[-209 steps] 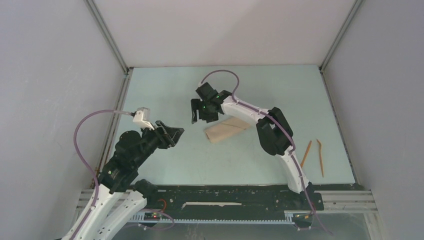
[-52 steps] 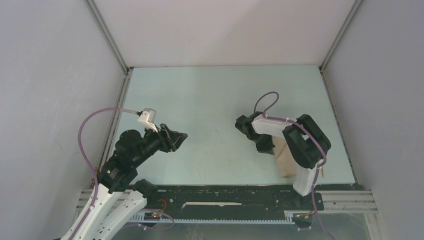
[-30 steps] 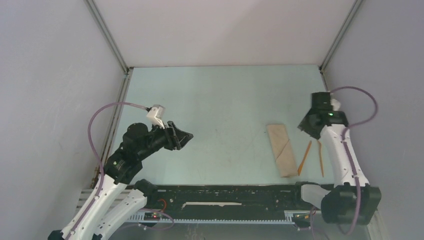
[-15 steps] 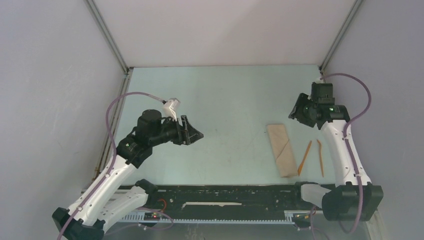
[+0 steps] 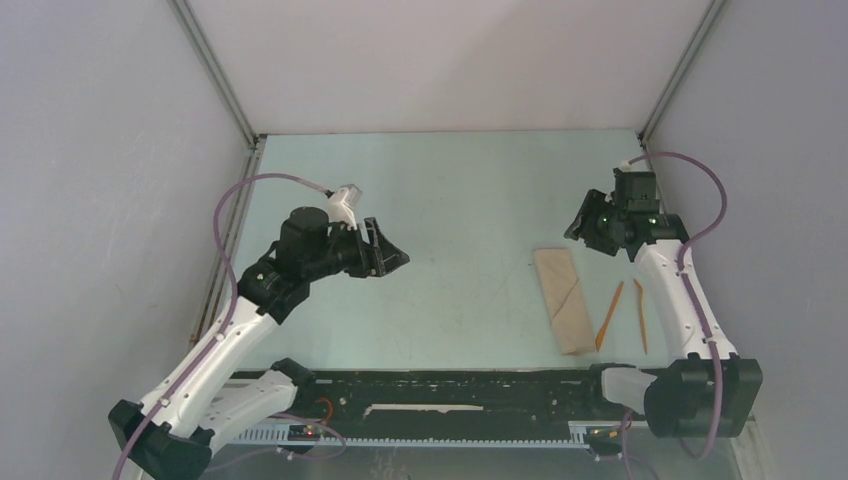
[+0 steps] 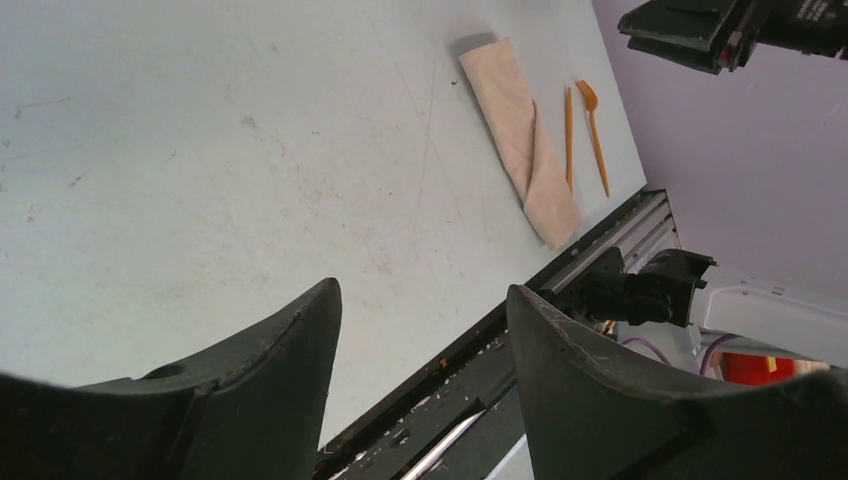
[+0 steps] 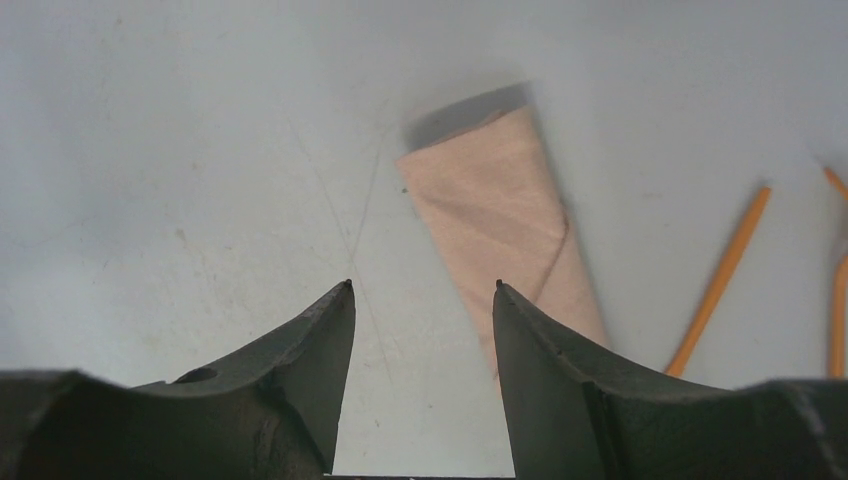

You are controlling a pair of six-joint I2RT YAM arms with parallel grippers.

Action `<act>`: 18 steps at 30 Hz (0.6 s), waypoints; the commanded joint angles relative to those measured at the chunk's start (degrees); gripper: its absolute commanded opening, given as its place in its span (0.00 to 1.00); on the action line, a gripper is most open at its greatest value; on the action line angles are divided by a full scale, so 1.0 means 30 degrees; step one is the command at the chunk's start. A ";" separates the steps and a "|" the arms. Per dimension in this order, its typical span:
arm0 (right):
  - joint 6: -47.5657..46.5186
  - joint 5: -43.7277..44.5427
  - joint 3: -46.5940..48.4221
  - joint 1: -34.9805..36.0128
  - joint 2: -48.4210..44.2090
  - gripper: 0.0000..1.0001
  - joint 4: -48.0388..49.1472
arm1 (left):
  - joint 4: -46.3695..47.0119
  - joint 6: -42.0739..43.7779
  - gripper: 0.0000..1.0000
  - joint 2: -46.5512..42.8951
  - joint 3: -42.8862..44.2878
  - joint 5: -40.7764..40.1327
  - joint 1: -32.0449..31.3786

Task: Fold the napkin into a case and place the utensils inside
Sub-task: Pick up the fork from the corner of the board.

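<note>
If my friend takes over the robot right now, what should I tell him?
Left gripper: open, holding nothing, up over the left-middle of the table.
Right gripper: open, holding nothing, raised just past the far end of the case.
The case lies flat on the right side, near the front edge.
The utensils lie on the table just right of the case, both outside it.
Done: the napkin is folded.
Left: pick up each utensil and slide it into the pocket.

One utensil (image 7: 838,320) cut by the edge, case (image 7: 500,220) end behind right pincer (image 7: 422,287)
</note>
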 commanded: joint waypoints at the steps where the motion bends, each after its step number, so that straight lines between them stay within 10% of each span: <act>1: 0.0163 -0.0895 -0.0084 -0.2075 0.0153 0.61 0.0140 | 0.0292 0.1992 0.68 -0.1131 0.0556 0.0244 -0.0071; 6: 0.0938 -0.2185 -0.1961 -0.6471 -0.0998 0.70 -0.0767 | 0.0565 0.4240 0.68 -0.1502 0.0153 0.1597 -0.0283; 10: 0.0016 -0.3191 -0.3919 -0.9535 -0.1979 0.84 -0.1196 | -0.0740 0.7491 0.72 -0.2492 0.0887 -0.3133 -0.4569; 18: -0.0440 -0.1774 -0.2933 -1.0093 0.3187 0.75 -0.3476 | -0.0793 0.8184 0.81 -0.4275 -0.0361 -0.7519 -0.6682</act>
